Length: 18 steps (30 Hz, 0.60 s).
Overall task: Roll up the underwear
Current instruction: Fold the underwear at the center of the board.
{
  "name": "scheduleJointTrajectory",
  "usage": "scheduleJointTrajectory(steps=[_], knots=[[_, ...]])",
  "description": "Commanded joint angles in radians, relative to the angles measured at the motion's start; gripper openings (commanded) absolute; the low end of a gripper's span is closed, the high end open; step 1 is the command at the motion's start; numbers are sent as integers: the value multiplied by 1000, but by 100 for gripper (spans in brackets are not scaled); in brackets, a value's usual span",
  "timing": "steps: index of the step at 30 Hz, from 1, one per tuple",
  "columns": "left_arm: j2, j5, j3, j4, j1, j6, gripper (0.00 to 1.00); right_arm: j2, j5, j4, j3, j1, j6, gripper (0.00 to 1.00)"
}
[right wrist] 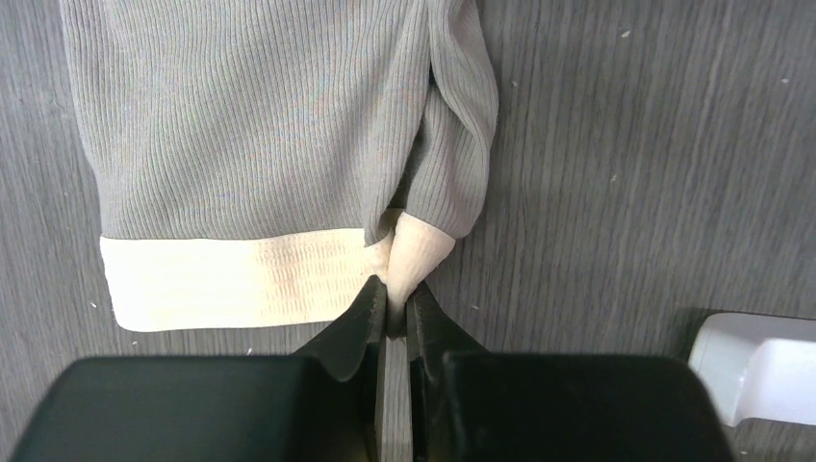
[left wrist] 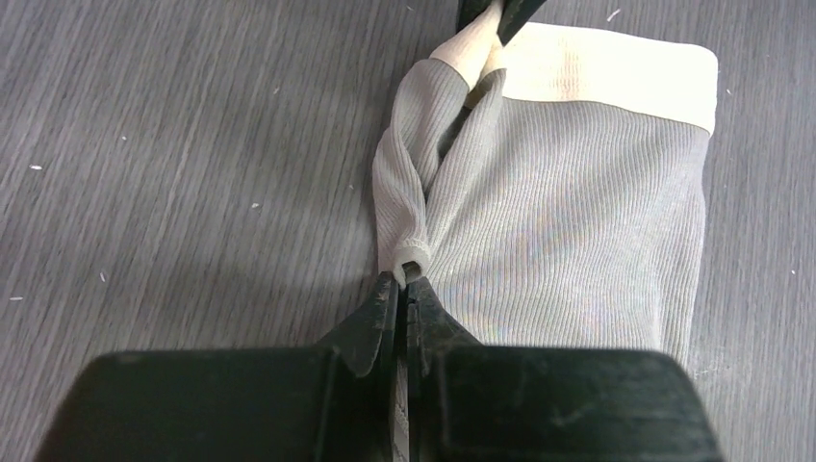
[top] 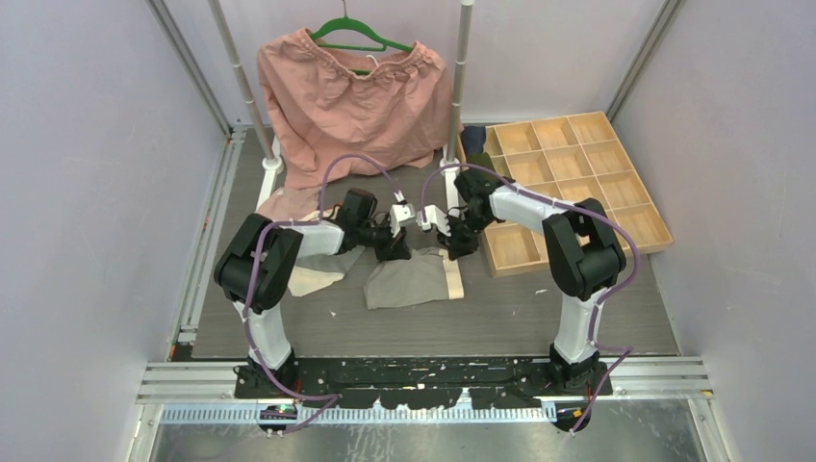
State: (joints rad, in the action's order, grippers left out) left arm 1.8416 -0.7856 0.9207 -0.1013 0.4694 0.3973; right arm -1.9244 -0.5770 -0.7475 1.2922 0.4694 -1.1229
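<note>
Between left gripper (left wrist: 404, 279) and right gripper (right wrist: 390, 289), both pinching, lies underwear (left wrist: 568, 221).

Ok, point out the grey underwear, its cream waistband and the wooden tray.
grey underwear (left wrist: 568, 231): left wrist view, ribbed body.
cream waistband (right wrist: 241, 281): right wrist view, flat middle of the band.
wooden tray (top: 597, 160): top external view, bare compartment floor.
</note>
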Motion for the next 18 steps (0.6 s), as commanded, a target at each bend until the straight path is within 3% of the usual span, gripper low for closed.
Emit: scheduleJointTrajectory(steps=[1,10,18], knots=[[-47,20,6,-46,-2,-22,0,91,-25,81,-24,0,6,1],[-195,123,-179,-327,8,-70,0,205,95,289,-143,17,63,1],[-284,288,-215,-292,59,-60,0,303,216,444,-242,40,69,1]])
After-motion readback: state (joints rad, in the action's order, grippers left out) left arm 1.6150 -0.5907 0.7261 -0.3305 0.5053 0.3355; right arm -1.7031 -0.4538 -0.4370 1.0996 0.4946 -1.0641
